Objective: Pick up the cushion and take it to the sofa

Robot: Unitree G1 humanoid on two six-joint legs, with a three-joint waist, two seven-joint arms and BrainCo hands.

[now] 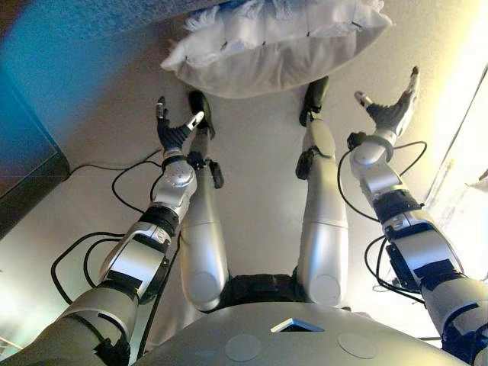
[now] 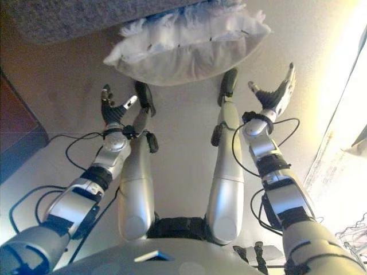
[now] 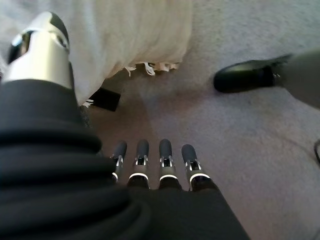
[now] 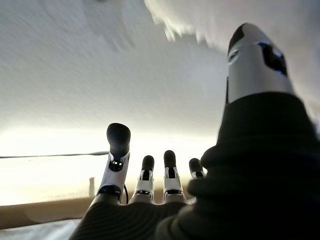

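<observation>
1. The cushion (image 1: 274, 47), white with a fringed edge, lies on the grey carpeted floor (image 1: 259, 152) ahead of the robot, with its far side against a grey textured edge (image 1: 99, 15) at the top of the head views.
2. The left hand (image 1: 174, 130) hovers above the floor, short of the cushion's left end and apart from it. Its palm faces inward, its fingers are spread and straight, and it holds nothing.
3. The right hand (image 1: 393, 107) is raised to the right of the cushion, clear of it. Its fingers are extended, the thumb is held apart, and it is empty.
4. In the left wrist view the cushion's fringe (image 3: 147, 67) sits just beyond the straight fingers (image 3: 165, 160).
5. A dark panel (image 1: 23, 152) stands at the far left.
</observation>
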